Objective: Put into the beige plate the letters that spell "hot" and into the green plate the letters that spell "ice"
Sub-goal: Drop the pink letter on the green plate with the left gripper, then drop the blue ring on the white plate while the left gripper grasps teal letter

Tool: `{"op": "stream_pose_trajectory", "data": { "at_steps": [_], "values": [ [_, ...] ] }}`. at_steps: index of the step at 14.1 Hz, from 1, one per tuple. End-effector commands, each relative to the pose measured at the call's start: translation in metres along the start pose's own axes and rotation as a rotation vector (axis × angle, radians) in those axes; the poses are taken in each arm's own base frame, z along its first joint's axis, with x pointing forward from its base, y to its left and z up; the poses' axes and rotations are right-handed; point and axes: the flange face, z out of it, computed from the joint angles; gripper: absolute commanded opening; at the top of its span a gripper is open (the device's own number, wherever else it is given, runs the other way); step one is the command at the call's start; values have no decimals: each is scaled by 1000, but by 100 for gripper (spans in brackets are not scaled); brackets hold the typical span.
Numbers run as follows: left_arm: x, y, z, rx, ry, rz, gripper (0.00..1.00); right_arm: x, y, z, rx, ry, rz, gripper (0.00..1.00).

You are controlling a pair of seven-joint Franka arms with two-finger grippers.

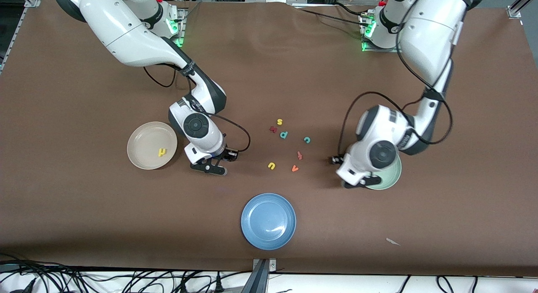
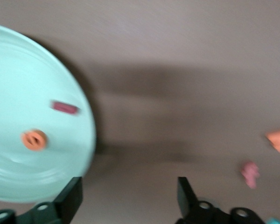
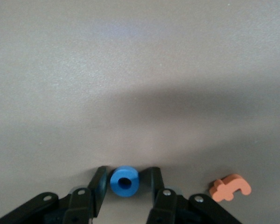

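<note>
The right gripper (image 3: 125, 184) has its fingers on either side of the blue "o" (image 3: 124, 181), pinched or all but pinched on it, low over the bare table between the beige plate (image 1: 143, 156) and the loose letters. The step in hand looks like taking the "o" to that plate, where the yellow "h" (image 1: 162, 152) already lies. To do it well, the arm should make sure the ring is squarely held, lift straight, and open only once it is over the plate's middle, clear of the "h". An orange letter (image 3: 231, 187), perhaps the "t", lies just beside the gripper in the right wrist view and should not be nudged.

The left gripper (image 2: 128, 198) stands open and empty over the table at the edge of the green plate (image 2: 18, 60). In that plate lie the dark red "i" (image 2: 64, 107) and the orange "e" (image 2: 34, 139). The teal "c" (image 1: 307, 139) is still on the table among the spare letters, nearer the left arm's end than the teal "p" (image 1: 284, 134), so it seems the left arm's next pick.
</note>
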Motion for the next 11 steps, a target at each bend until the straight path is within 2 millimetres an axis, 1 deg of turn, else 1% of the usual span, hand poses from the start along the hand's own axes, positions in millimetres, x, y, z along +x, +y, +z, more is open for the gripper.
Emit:
{"op": "stream_pose_trajectory", "data": {
  "at_steps": [1, 3, 5, 8, 9, 10, 11],
  "values": [
    [-36, 41, 0, 46, -1, 44, 100, -7, -10, 7, 6, -3, -8, 43],
    [-56, 71, 9, 40, 9, 91, 98, -6, -10, 7, 4, -1, -15, 43],
    [-77, 89, 25, -3, 44, 137, 98, -5, -8, 8, 2, -1, -18, 40],
    [-90, 90, 40, 19, 38, 215, 98, -2, -6, 7, 3, 2, -24, 39],
    [-91, 90, 43, 19, 35, 260, 98, -1, -4, 8, 1, 2, -23, 39],
    [-91, 87, 51, 20, 37, 300, 98, -1, -4, 8, 3, 3, -23, 38],
    [-90, 83, 58, 10, 55, 334, 97, -1, -4, 8, 2, 4, -23, 35]
  ]
}}
